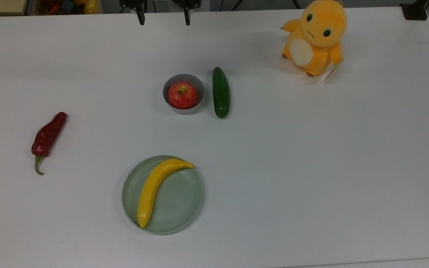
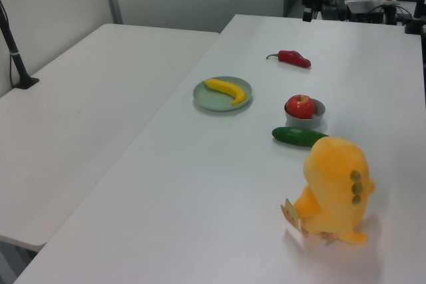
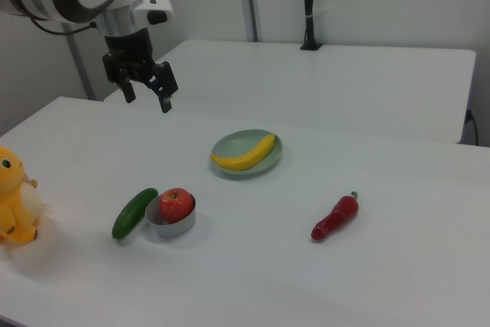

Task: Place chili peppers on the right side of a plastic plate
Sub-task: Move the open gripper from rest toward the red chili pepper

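The dark red chili pepper (image 1: 48, 136) lies at the top view's left, green stem toward the near edge; it also shows as the chili pepper (image 2: 293, 58) and the chili pepper (image 3: 334, 217). The pale green plastic plate (image 1: 179, 206) holds a yellow banana (image 1: 155, 186) and stands apart from the pepper; the plate (image 2: 212, 100) and the plate (image 3: 268, 159) look the same. My gripper (image 1: 163, 20) hangs open at the far table edge, fingers spread with nothing between them. In the right view the gripper (image 3: 147, 97) is high above the table, well away from the pepper.
A small grey bowl (image 1: 201, 86) with a red apple (image 1: 182, 95) stands mid-table, a dark green cucumber (image 1: 221, 92) beside it. An orange plush toy (image 1: 314, 36) sits at the top view's far right. A second white table (image 2: 80, 118) adjoins in the left view.
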`<action>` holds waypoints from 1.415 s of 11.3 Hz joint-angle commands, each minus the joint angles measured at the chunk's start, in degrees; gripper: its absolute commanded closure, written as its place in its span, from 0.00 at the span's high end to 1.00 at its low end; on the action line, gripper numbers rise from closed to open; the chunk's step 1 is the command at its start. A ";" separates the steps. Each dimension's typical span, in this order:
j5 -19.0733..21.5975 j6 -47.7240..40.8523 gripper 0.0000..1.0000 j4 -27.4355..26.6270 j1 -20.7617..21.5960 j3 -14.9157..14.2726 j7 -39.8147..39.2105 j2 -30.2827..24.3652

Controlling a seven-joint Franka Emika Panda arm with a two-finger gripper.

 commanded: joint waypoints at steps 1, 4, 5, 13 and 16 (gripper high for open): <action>0.34 -0.44 1.00 -1.37 0.96 -0.82 -1.12 -1.30; 0.34 -0.18 1.00 -1.63 0.96 -0.82 -1.47 -0.86; 0.43 0.43 1.00 -1.63 0.96 -0.82 -3.04 -0.42; 1.30 18.42 1.00 -1.10 -2.11 -9.15 -11.21 5.72; 3.07 27.56 1.00 -1.28 -4.58 -12.14 -13.86 10.28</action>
